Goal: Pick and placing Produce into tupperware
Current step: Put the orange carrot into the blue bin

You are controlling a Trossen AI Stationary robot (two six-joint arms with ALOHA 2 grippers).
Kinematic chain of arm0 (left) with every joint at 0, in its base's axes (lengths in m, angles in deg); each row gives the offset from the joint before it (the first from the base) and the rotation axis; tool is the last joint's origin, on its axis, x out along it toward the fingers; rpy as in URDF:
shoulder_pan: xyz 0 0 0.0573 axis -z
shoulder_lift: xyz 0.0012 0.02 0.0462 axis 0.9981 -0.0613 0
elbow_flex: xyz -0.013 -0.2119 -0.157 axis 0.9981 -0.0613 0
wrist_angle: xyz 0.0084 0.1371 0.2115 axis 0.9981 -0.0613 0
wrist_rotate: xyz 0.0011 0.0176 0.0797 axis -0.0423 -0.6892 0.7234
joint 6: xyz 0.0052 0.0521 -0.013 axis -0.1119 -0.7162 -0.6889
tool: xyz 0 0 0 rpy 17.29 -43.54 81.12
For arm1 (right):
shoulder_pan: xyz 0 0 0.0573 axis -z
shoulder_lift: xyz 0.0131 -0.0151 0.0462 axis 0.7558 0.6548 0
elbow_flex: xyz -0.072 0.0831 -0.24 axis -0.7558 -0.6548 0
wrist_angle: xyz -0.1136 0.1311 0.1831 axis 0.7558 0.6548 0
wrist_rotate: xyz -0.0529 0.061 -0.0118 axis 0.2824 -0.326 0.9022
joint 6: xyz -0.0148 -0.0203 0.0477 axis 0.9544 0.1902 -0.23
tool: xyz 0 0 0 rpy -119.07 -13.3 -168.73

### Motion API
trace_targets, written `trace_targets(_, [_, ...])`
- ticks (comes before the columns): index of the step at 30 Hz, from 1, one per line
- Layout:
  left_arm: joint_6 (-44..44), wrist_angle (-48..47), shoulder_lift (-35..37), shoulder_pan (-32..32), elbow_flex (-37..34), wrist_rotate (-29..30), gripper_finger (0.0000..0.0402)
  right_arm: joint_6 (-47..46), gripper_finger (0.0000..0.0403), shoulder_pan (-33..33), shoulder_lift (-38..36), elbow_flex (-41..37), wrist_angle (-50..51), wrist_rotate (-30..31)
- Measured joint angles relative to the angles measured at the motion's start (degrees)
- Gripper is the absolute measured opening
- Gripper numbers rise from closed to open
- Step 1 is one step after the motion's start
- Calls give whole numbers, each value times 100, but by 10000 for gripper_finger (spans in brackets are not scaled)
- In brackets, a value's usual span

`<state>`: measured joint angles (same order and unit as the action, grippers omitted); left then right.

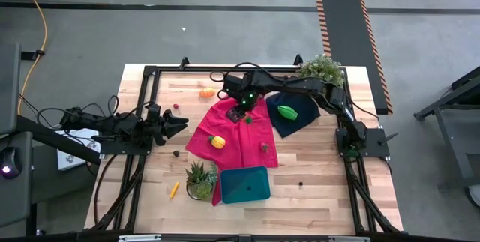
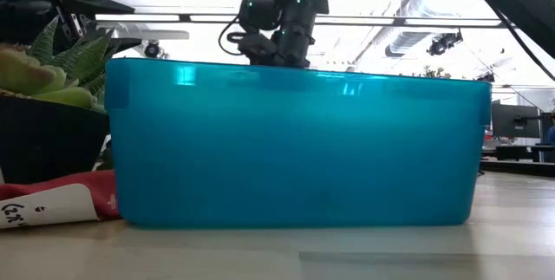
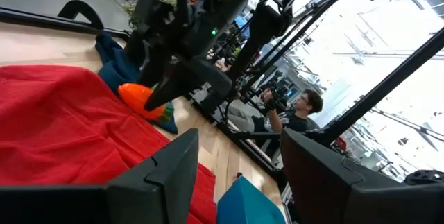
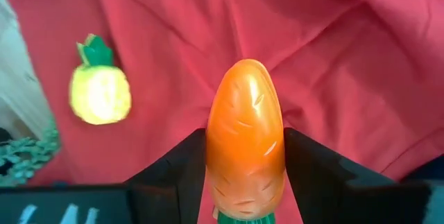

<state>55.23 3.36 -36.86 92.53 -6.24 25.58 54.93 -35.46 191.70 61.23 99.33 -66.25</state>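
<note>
Orange, glossy: a carrot (image 4: 244,137) sits clamped between the two dark fingers of the right gripper (image 4: 244,175), tip pointing forward, green top tucked back at the finger roots. Clearly lifted — the red cloth (image 4: 361,50) lies below it with no contact visible. In the high view the right gripper (image 1: 237,112) hangs over the far part of the red cloth (image 1: 251,141), arm reaching in from the right side.

Near it, on the same cloth: a small yellow pineapple (image 4: 99,93), loose, well clear of the carrot. A green oval piece (image 1: 287,111) rests on the dark cloth (image 1: 300,115) beside the red one. An orange piece (image 1: 206,91) on bare wood at the far side; a thin yellow stick (image 1: 174,189) near a potted plant (image 1: 199,180) at the near side.

Step in hand, as I judge it: pick done, carry to come. The teal container (image 1: 245,184) stands at the near edge of the red cloth, well apart from the gripper. Next move calls for a swing toward the near side, centring over the container before letting go, and keeping clear of the potted plant just beside it.

Container contents: from above the teal floor looks bare, nothing in it. The low view shows only its wall (image 2: 295,150), inside hidden.

Left gripper (image 1: 178,124) waits over the wood left of the red cloth, fingers parted, holding nothing.
</note>
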Motion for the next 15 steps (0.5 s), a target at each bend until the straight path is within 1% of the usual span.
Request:
trace_targets(7, [1,0,0,0,0,0,193,42,162,-252,-2,528,104,2])
trace_targets(15, [1,0,0,0,0,0,193,245,162,-554,-9,1469,776,1])
